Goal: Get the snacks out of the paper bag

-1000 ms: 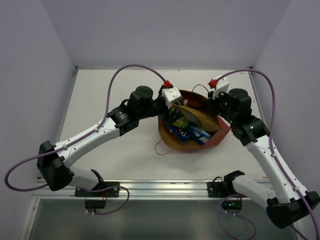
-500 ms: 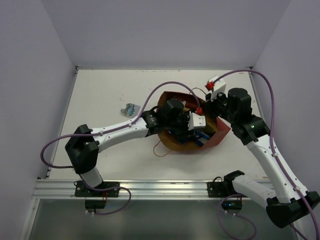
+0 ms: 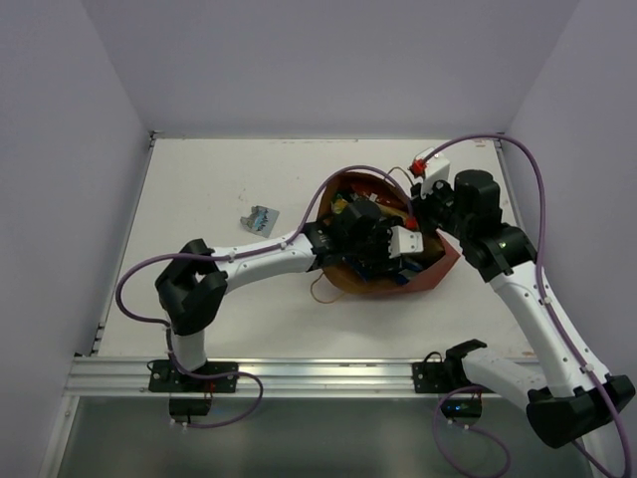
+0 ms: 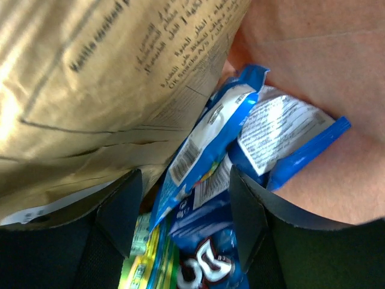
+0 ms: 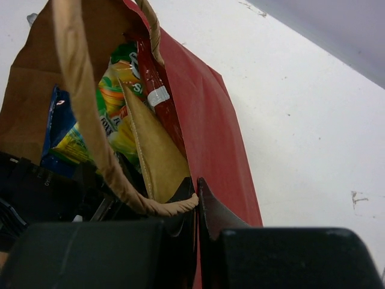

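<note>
Inside the paper bag (image 5: 224, 141), left gripper (image 4: 185, 183) gapes astride a blue packet (image 4: 207, 129); right gripper (image 5: 197, 194) pinches the bag's rim.

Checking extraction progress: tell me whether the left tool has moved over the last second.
Yes. The left tool has moved right and nearer, from the paper bag's far-left rim to deep inside it.

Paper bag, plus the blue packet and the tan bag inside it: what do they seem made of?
The paper bag looks like matte paper, brick-red outside and tan kraft inside, softly creased. The blue packet looks like glossy plastic or foil film, going by its bright highlights and crinkled edges. The tan bag has a matte, printed, paper-like face. It may be paper-faced film, but that is hard to tell.
</note>
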